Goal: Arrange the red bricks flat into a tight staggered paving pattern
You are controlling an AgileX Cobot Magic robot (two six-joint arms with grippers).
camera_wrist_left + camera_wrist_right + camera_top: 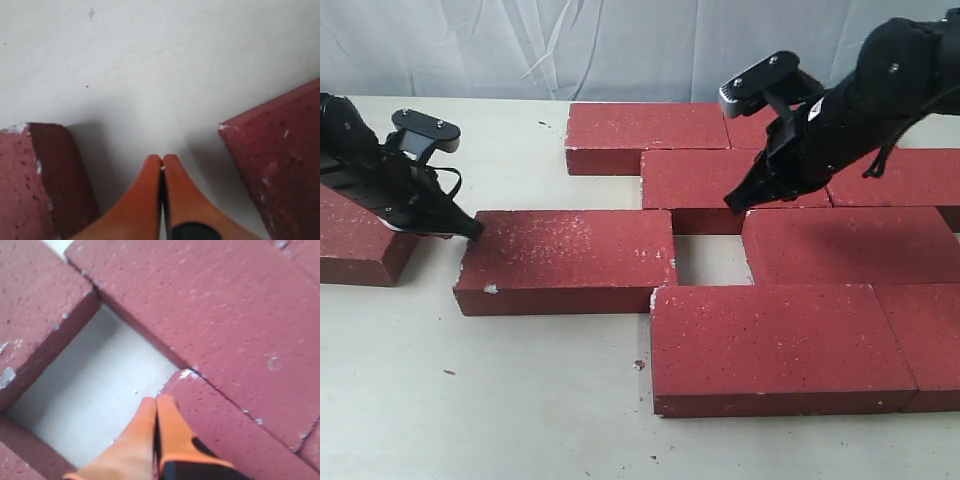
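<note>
Several red bricks lie flat at the right in staggered rows, among them a second-row brick [705,180] and a front brick [775,345]. A small bare gap [705,258] stays open between them. One loose brick [565,260] lies left of the group, and another brick [355,245] sits at the far left. My left gripper [473,228] is shut and empty, its tip low at the loose brick's left end. In the left wrist view that gripper [162,161] hangs over bare table between two bricks [30,180] [280,155]. My right gripper [732,205] [156,401] is shut and empty, above the gap's edge [95,385].
The cream table [520,400] shows bare surface in front and at the back left. A pale curtain [570,40] hangs behind. Small red crumbs [638,365] lie near the front brick.
</note>
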